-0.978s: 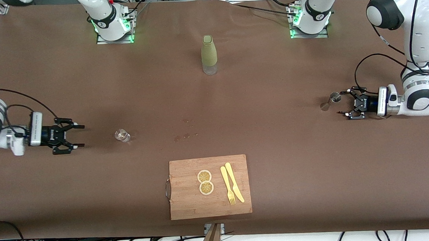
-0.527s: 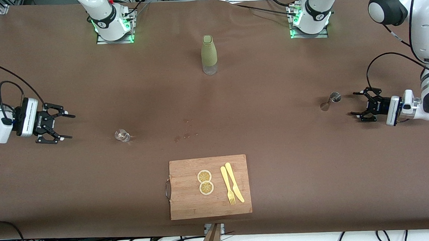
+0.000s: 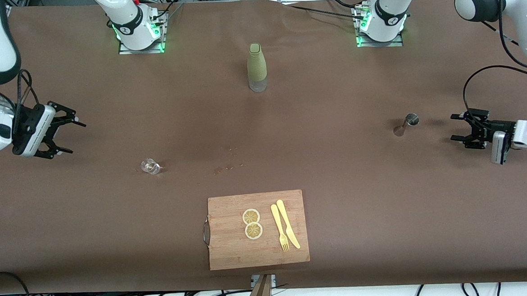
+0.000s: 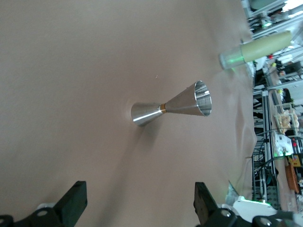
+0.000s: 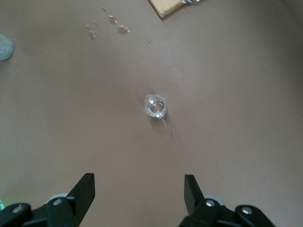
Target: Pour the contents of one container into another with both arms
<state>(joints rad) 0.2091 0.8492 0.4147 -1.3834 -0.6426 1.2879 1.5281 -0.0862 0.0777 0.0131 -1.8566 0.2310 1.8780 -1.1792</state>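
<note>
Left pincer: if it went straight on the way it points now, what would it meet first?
Probably the metal jigger, which stands upright between the open fingers' line in the left wrist view. The left pincer looks low, though height is unclear.

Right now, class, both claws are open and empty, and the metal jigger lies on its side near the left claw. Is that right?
Not quite. The metal jigger stands upright on the table, as the left wrist view shows. The left claw and right claw are indeed open and empty.

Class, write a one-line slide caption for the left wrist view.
Open left gripper faces an upright steel jigger on the brown table, green bottle nearby.
</note>
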